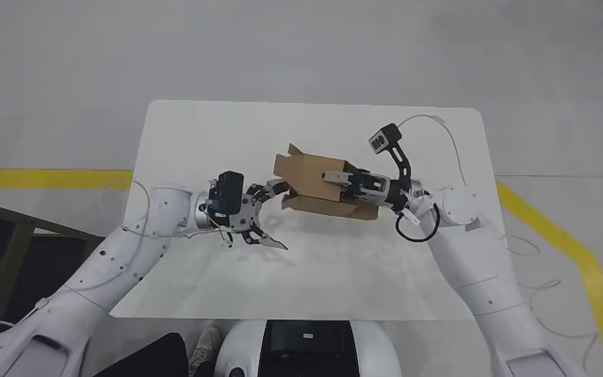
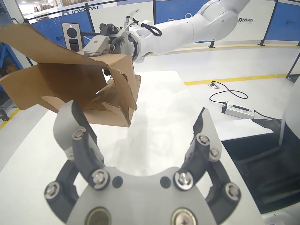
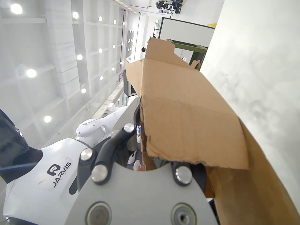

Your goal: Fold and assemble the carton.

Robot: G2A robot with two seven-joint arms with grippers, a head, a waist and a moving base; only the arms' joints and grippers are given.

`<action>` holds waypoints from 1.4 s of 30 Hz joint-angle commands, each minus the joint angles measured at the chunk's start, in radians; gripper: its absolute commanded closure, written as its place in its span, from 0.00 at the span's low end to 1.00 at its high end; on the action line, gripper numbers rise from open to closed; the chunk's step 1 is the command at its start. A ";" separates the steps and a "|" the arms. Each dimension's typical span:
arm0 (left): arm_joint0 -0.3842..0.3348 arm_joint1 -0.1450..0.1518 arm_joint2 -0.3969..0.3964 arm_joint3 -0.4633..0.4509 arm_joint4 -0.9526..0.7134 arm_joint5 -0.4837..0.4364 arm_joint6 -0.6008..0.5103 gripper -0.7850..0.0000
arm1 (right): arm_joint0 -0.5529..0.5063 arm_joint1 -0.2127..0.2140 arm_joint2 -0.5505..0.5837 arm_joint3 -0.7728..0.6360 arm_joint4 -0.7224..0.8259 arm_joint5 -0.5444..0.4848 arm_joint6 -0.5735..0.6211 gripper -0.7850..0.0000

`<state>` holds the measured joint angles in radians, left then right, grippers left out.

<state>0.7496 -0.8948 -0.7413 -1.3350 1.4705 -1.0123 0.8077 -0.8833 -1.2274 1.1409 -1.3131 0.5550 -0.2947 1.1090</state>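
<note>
The brown carton (image 1: 320,185) is half formed, its flaps splayed open toward my left arm, and it is held well above the white table (image 1: 188,132). My right gripper (image 1: 345,179) is shut on the carton's upper wall; in the right wrist view the cardboard (image 3: 187,122) covers one finger of that gripper (image 3: 145,129). My left gripper (image 1: 281,215) stands open beside the carton's open end, one fingertip close to a flap. In the left wrist view the carton (image 2: 70,80) hangs beyond the spread fingers (image 2: 70,115) of my left gripper (image 2: 137,120), with nothing between them.
The table's front half (image 1: 330,273) is bare. A power adapter with a black cable (image 2: 238,111) lies on the floor past the table's edge. Yellow floor lines (image 1: 57,177) run along both sides.
</note>
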 commanded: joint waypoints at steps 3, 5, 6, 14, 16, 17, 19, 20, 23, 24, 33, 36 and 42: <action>-0.014 0.002 0.019 0.003 -0.004 0.000 0.000 0.00 | 0.005 -0.001 -0.010 0.002 -0.003 0.000 0.013 1.00; -0.023 0.004 0.034 0.005 -0.004 0.000 0.000 0.00 | 0.007 -0.002 -0.015 0.000 -0.004 -0.001 0.023 1.00; -0.029 0.005 0.040 0.006 -0.003 0.000 0.000 0.00 | 0.007 -0.002 -0.017 -0.001 -0.005 -0.001 0.027 1.00; -0.052 0.017 0.073 0.001 -0.053 0.000 0.000 0.00 | 0.010 -0.003 -0.034 -0.012 -0.014 0.002 0.044 1.00; -0.054 0.021 0.080 -0.002 -0.073 0.000 0.000 0.00 | 0.012 -0.003 -0.038 -0.014 -0.016 0.003 0.047 1.00; -0.055 0.023 0.083 -0.003 -0.082 0.000 0.000 0.00 | 0.013 -0.003 -0.040 -0.014 -0.017 0.004 0.048 1.00; -0.058 0.028 0.089 -0.006 -0.099 0.000 0.000 0.00 | 0.014 -0.004 -0.042 -0.016 -0.018 0.004 0.051 1.00; -0.060 0.029 0.092 -0.007 -0.102 0.000 0.000 0.00 | 0.014 -0.003 -0.042 -0.016 -0.019 0.005 0.051 1.00; -0.066 0.037 0.100 -0.010 -0.113 0.000 0.000 0.00 | 0.015 -0.003 -0.044 -0.017 -0.020 0.008 0.054 1.00; -0.067 0.039 0.103 -0.010 -0.116 0.000 0.000 0.00 | 0.015 -0.003 -0.044 -0.017 -0.020 0.008 0.054 1.00; -0.080 0.054 0.124 -0.004 -0.144 0.000 0.000 0.12 | 0.014 -0.002 -0.046 -0.027 -0.019 0.012 0.064 1.00; -0.085 0.057 0.132 -0.003 -0.151 0.000 0.000 0.23 | 0.013 -0.001 -0.048 -0.035 -0.021 0.013 0.069 1.00; -0.096 0.061 0.150 -0.004 -0.164 0.000 0.000 0.50 | 0.007 0.002 -0.046 -0.055 -0.028 0.021 0.077 1.00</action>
<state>0.6557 -0.8347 -0.5942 -1.3392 1.3085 -1.0123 0.8078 -0.8755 -1.2263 1.0931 -1.3654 0.5289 -0.2755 1.1856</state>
